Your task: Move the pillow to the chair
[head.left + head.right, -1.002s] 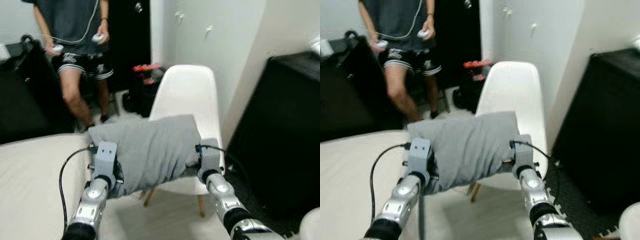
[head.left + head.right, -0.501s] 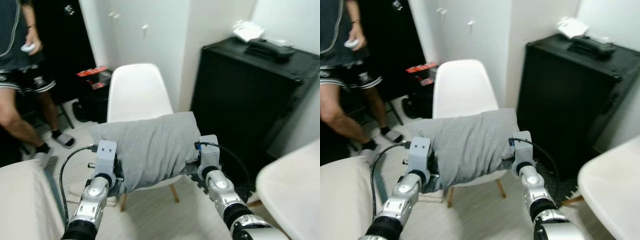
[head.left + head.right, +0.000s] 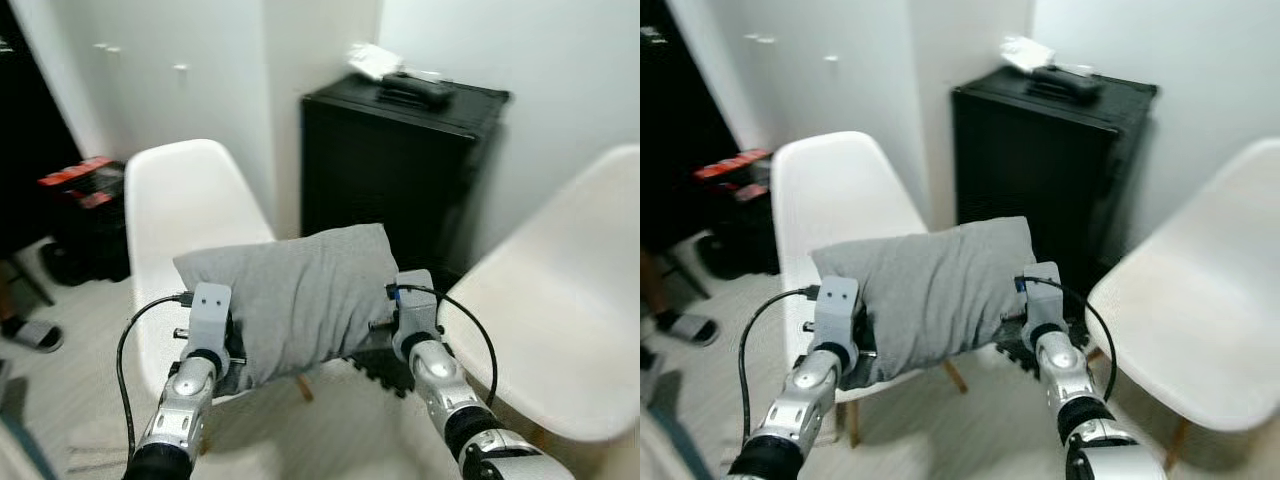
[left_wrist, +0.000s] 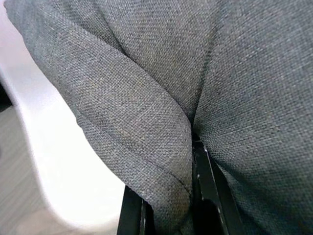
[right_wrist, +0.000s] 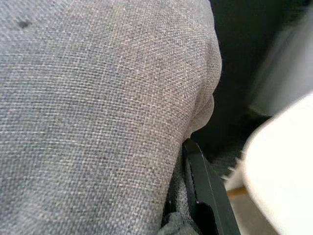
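I hold a grey pillow (image 3: 290, 295) in the air between both arms. My left gripper (image 3: 222, 350) is shut on its left end, and my right gripper (image 3: 385, 325) is shut on its right end. In the left wrist view the pillow (image 4: 161, 88) folds over the black fingers (image 4: 203, 188). In the right wrist view the pillow (image 5: 93, 112) covers a black finger (image 5: 198, 188). A white chair (image 3: 185, 215) stands behind and below the pillow's left part. A second white chair (image 3: 560, 310) stands at the right.
A black cabinet (image 3: 400, 165) stands against the white wall between the two chairs, with a white cloth (image 3: 372, 60) and a dark object (image 3: 418, 88) on top. A red and black item (image 3: 78, 205) sits on the floor at the left, beside a person's slippered foot (image 3: 28, 335).
The whole view has swung to the right: the person has almost left the picture, the first chair slid left, and a second white chair came in at the right. Both grippers keep hold of the pillow.
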